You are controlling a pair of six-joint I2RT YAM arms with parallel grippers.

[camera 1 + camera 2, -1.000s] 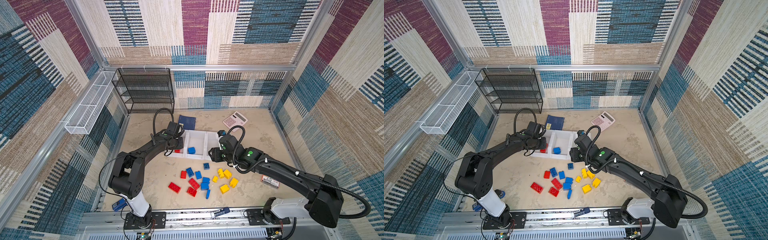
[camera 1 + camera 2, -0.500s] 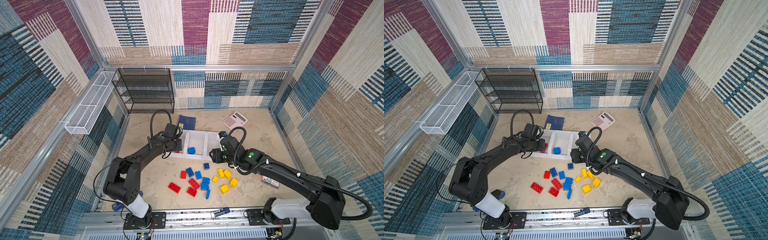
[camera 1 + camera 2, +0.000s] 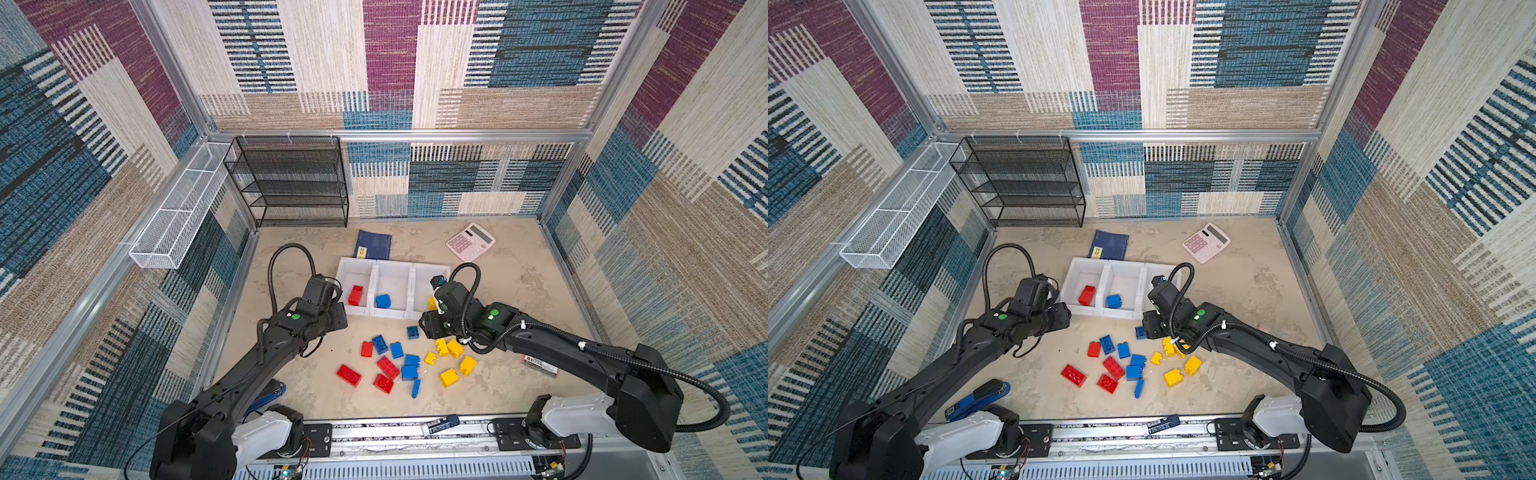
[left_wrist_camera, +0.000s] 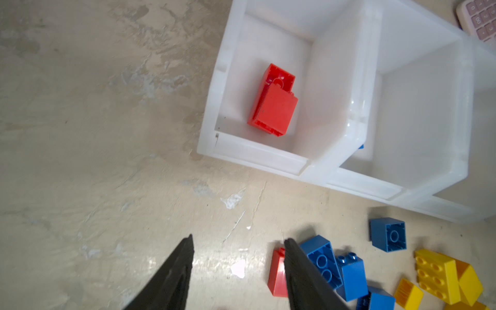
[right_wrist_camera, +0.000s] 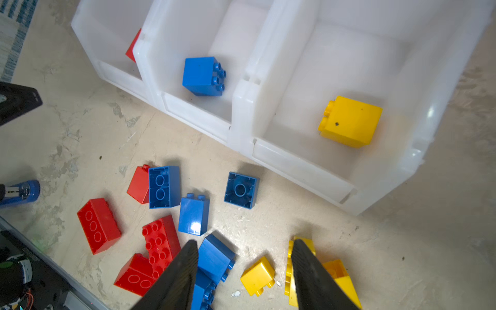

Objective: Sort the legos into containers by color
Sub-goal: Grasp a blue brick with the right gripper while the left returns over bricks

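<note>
Left wrist view: left gripper (image 4: 238,239) just opened, empty; red lego (image 4: 272,104) now in end container (image 4: 257,155). Right gripper (image 5: 243,241) apart too. Pile (image 5: 193,214) mostly unsorted.

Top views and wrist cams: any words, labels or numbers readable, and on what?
None reads clearly.
Yellow sticker on the booklet: too small.
Keys of the calculator: too small; blurred in the left wrist view.
Loose white label: too small.
Label on the dark tube: too small.

Black arms (image 3: 266,353), white bases (image 3: 262,434), green dots (image 3: 295,316)
</note>
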